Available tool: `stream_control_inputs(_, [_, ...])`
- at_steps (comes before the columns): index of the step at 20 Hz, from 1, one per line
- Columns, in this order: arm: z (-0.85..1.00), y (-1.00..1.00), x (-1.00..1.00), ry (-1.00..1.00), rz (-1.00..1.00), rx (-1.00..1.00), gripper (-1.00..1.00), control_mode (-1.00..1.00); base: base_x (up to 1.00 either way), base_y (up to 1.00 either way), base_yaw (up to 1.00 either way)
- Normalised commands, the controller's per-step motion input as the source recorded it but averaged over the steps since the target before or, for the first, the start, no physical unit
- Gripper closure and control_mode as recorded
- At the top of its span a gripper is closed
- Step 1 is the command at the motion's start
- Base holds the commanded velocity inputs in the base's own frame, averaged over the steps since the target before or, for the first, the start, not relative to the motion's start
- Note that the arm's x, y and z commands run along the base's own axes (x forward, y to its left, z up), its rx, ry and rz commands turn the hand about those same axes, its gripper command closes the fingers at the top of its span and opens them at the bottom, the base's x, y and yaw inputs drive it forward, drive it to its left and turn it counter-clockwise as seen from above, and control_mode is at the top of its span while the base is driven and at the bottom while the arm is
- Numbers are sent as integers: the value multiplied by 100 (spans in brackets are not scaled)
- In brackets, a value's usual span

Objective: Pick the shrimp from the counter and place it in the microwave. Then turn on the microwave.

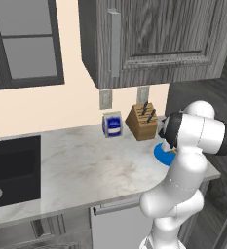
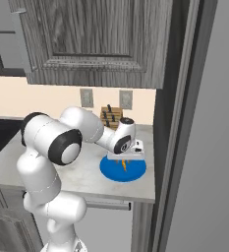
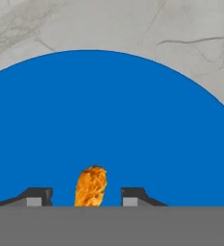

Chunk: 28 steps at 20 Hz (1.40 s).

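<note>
Now we are bracketing the shrimp [image 3: 90, 186] between our gripper [image 3: 87, 197] fingertips, gaps showing both sides, grip uncertain | shrimp is lying on the blue plate [image 3: 108, 120] | step: picking | next: closing firmly, lifting clear.

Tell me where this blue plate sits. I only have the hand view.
Observer: On the marble counter, at its right end, next to a tall dark panel.
Operator: Anything behind it?
Observer: A wooden knife block against the wall, apart from the blue plate.
Operator: Further left?
Observer: A blue-and-white box, then a black sink at the far left.
</note>
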Motion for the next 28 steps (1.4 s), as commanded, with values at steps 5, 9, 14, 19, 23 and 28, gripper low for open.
stream_control_inputs(5, [-17,0,0,-2,-4,0,100,-100,0,0,0])
stream_control_inputs(9, [-10,0,0,-5,-6,0,100,-100,0,0,0])
stream_control_inputs(14, [-13,0,0,-5,-7,0,100,-100,0,0,0])
stream_control_inputs(19, [-22,0,0,-3,-6,0,100,-100,0,0,0])
stream_control_inputs(23, [-24,0,0,-2,-4,0,100,-100,0,0,0])
stream_control_inputs(28, [-8,0,-2,-4,-3,0,100,-100,0,0,0])
